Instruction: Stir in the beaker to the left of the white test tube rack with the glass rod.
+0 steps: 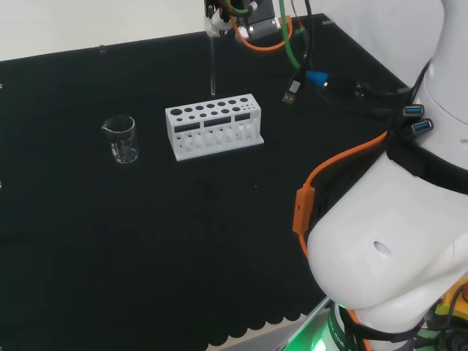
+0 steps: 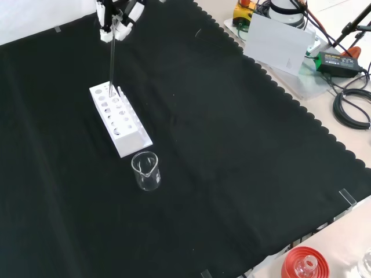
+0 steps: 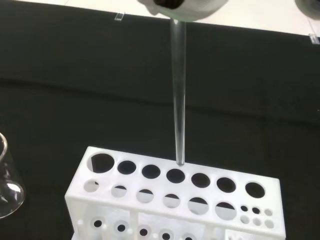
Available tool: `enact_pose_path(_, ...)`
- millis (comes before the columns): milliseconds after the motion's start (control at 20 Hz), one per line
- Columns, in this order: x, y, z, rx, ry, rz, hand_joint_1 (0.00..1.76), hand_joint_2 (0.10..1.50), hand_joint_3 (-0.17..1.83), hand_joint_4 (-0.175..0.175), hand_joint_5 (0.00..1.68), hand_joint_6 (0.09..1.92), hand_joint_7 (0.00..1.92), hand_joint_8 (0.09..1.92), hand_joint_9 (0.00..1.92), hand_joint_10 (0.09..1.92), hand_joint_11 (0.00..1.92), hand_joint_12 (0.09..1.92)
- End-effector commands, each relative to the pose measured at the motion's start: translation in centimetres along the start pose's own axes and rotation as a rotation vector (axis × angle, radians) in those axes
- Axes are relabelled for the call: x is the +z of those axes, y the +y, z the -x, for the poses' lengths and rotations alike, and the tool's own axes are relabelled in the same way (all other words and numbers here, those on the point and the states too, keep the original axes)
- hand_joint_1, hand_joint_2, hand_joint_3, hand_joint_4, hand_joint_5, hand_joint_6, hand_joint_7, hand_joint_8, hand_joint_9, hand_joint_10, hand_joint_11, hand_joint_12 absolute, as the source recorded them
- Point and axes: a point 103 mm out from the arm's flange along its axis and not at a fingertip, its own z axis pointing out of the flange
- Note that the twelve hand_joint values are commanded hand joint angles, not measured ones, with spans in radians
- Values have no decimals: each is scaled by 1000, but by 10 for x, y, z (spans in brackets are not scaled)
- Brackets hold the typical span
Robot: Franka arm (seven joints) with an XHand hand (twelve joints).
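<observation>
The hand (image 2: 116, 18) hangs high above the white test tube rack (image 2: 120, 120), shut on the top of a clear glass rod (image 2: 111, 58). The rod (image 1: 212, 64) points straight down. Its tip shows at the far long edge of the rack (image 3: 170, 196), beyond the holes, in the wrist view. A small clear beaker (image 1: 122, 139) stands upright on the cloth, left of the rack (image 1: 213, 126) in the head view. In the front view the beaker (image 2: 146, 170) is nearer than the rack, apart from it. Part of the beaker (image 3: 7, 186) appears in the wrist view.
Loose cables with a plug (image 1: 291, 93) dangle right of the rack in the head view. Off the cloth's scalloped edge in the front view lie a white panel (image 2: 277, 40), a black adaptor (image 2: 333, 60) and a red ribbed stand (image 2: 304, 264) holding a flask.
</observation>
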Motion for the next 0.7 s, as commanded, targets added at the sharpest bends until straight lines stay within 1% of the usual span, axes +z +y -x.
enact_pose_path(50,-9,-8,-8,-13,0,16,1332,1045,-175,-175,1423,87,1414,548,1920,138,1648,652)
enact_pose_path(450,-11,-9,-9,-9,4,15,1332,1044,-175,-175,1424,87,1416,544,1920,139,1647,656)
enact_pose_path(550,-12,-8,-11,-12,8,18,1331,1030,-175,-175,1475,87,1451,345,1920,140,1649,657)
enact_pose_path(600,-13,-8,-13,-14,8,17,1331,1026,-175,-175,1488,87,1468,274,1920,141,1650,657)
enact_pose_path(700,-14,-6,-18,-22,4,16,1331,1022,-175,-175,1498,87,1484,213,1920,141,1650,656)
